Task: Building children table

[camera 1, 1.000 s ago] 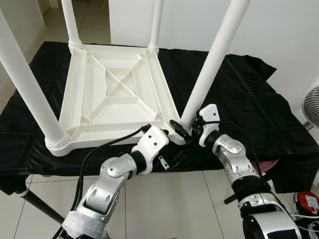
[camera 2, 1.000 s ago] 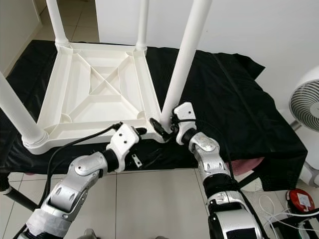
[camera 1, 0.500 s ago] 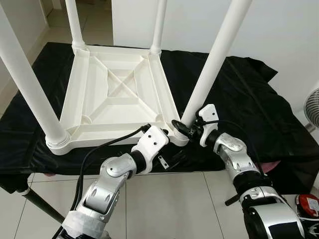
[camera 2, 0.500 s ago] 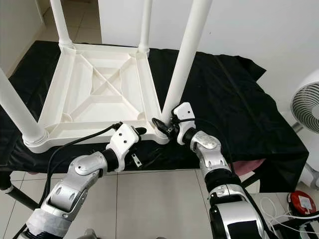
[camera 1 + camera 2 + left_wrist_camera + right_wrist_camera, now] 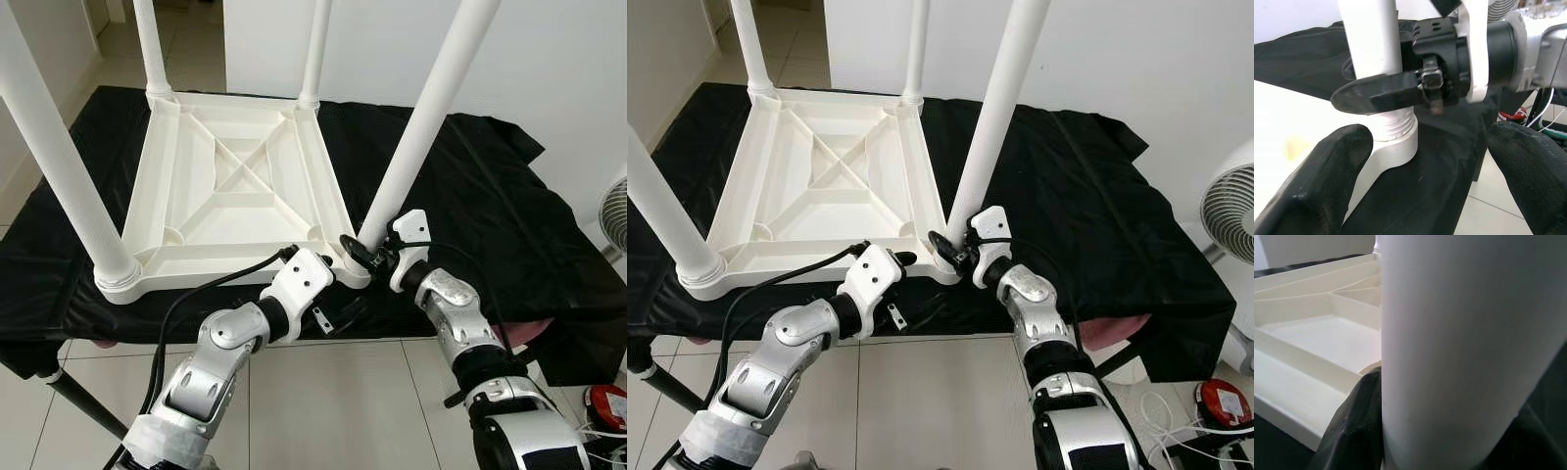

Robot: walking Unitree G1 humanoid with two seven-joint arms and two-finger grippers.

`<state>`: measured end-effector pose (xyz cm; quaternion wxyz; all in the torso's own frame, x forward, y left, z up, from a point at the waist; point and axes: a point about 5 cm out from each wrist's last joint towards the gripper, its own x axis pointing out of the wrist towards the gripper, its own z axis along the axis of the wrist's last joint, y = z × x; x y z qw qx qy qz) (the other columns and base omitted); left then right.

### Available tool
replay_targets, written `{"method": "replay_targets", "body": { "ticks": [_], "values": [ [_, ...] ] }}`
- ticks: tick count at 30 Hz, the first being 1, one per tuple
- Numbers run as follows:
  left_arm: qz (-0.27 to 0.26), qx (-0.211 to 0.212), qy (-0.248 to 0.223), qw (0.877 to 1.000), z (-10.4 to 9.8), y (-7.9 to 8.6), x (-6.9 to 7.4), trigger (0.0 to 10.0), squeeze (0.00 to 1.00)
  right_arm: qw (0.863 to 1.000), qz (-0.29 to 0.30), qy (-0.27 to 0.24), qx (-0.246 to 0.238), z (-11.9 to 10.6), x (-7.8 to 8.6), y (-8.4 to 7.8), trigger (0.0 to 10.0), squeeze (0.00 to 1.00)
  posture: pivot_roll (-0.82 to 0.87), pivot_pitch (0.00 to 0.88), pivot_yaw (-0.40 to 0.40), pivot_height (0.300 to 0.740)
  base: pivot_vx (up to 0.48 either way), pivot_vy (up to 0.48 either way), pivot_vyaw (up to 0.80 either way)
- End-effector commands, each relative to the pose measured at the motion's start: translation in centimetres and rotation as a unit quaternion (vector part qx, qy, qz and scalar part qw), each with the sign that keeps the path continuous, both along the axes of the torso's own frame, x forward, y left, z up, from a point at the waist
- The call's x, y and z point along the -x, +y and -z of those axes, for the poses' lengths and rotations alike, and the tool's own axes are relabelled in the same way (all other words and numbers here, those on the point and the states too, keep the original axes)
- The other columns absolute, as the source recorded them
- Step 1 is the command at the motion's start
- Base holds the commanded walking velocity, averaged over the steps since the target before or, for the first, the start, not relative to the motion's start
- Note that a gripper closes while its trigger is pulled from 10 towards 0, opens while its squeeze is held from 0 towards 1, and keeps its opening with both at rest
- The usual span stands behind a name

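Upturned table (image 5: 225,186), 4 legs, right gripper (image 5: 361,257) clasping 1 leg (image 5: 416,147)

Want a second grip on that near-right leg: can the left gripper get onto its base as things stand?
Probably yes. The left gripper, open, sits beside the leg base, but the right gripper already clasps it just above, leaving little room.

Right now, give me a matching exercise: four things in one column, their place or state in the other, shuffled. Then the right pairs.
Things:
1. right hand
2. left hand
3. tabletop
4. fan

Places or states:
A. upside down on the black cloth
B. open, at the tabletop's near edge
C. on the floor at the robot's right
D. clamped on the base of the near right leg

Pairs: 1-D, 2-B, 3-A, 4-C
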<state>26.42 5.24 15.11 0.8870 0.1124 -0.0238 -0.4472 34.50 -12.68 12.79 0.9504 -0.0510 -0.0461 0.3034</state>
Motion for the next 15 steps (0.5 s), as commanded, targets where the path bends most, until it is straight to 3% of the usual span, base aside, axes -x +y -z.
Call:
{"method": "replay_targets", "body": {
  "ticks": [1, 5, 7, 8, 9, 11, 12, 13, 15],
  "values": [
    [-0.008, 0.001, -0.002, 1.000, 0.1, -0.2, 0.0, 10.0, 0.00, 0.999, 0.008, 0.041, 0.017, 2.0, 0.8, 0.3, 10.0, 0.00, 0.04, 0.000, -0.092, 0.740, 0.000, 0.000, 0.00],
    [-0.012, 0.001, -0.001, 1.000, 0.1, -0.1, 0.1, 10.0, 0.00, 0.995, 0.091, 0.033, -0.012, 1.7, 1.0, 1.0, 10.0, 0.00, 0.04, 0.000, -0.100, 0.740, 0.000, 0.000, 0.00],
    [-0.012, 0.001, -0.001, 1.000, 0.1, -0.1, 0.1, 10.0, 0.00, 0.995, 0.091, 0.033, -0.012, 1.7, 1.0, 1.0, 10.0, 0.00, 0.04, 0.000, -0.100, 0.740, 0.000, 0.000, 0.00],
    [-0.012, 0.001, -0.001, 1.000, 0.2, -0.2, 0.1, 10.0, 0.00, 0.990, 0.132, 0.043, -0.028, 1.9, 1.1, 1.2, 10.0, 0.00, 0.04, 0.000, -0.100, 0.740, 0.000, 0.000, 0.00],
    [-0.012, 0.001, -0.001, 1.000, 0.2, -0.2, 0.1, 10.0, 0.00, 0.990, 0.132, 0.043, -0.028, 1.9, 1.1, 1.2, 10.0, 0.00, 0.04, 0.000, -0.100, 0.740, 0.000, 0.000, 0.00],
    [-0.011, 0.002, 0.000, 1.000, 0.2, -0.3, 0.2, 10.0, 0.00, 0.971, 0.227, 0.056, -0.054, 2.3, 1.7, 1.9, 10.0, 0.00, 0.04, 0.001, -0.102, 0.740, 0.000, 0.000, 0.00],
    [-0.011, 0.002, 0.000, 1.000, 0.2, -0.3, 0.2, 10.0, 0.00, 0.971, 0.227, 0.056, -0.054, 2.3, 1.7, 1.9, 10.0, 0.00, 0.04, 0.001, -0.102, 0.740, 0.000, 0.000, 0.00],
    [-0.010, 0.002, 0.001, 1.000, 0.2, -0.3, 0.2, 10.0, 0.00, 0.962, 0.259, 0.062, -0.061, 2.4, 2.1, 2.2, 10.0, 0.00, 0.04, 0.001, -0.102, 0.740, 0.000, 0.000, 0.00],
    [-0.010, 0.002, 0.001, 1.000, 0.2, -0.3, 0.2, 10.0, 0.00, 0.962, 0.259, 0.062, -0.061, 2.4, 2.1, 2.2, 10.0, 0.00, 0.04, 0.001, -0.102, 0.740, 0.000, 0.000, 0.00]
  ]
}}
